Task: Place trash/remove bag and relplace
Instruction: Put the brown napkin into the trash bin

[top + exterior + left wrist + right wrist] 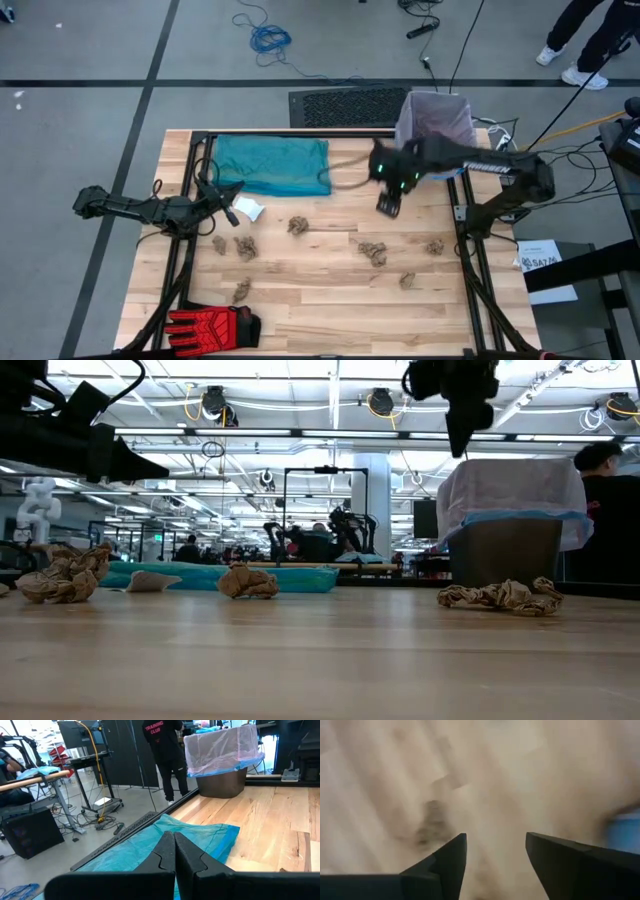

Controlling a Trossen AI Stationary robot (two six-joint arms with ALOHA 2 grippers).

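Several crumpled tan wads of trash lie on the wooden table, among them one [297, 225] near the middle, one [372, 252] further right and one [245, 247] on the left. The bag [436, 118], a pale lilac liner with a blue rim, lines the bin [505, 550] at the table's back right. A teal-green bag [270, 165] lies flat at the back left. My right gripper [388, 205] hangs open and empty above the table, between the bin and the wads; its fingers [447, 860] show blurred wood between them. My left gripper [225, 205] rests shut by the teal bag [200, 835].
A red-and-black glove [210, 325] lies at the front left corner. A small white scrap [248, 210] sits beside the left gripper. A person in a black top [162, 745] stands beyond the table near the bin [225, 750]. Black frame rails [190, 170] border the table's sides.
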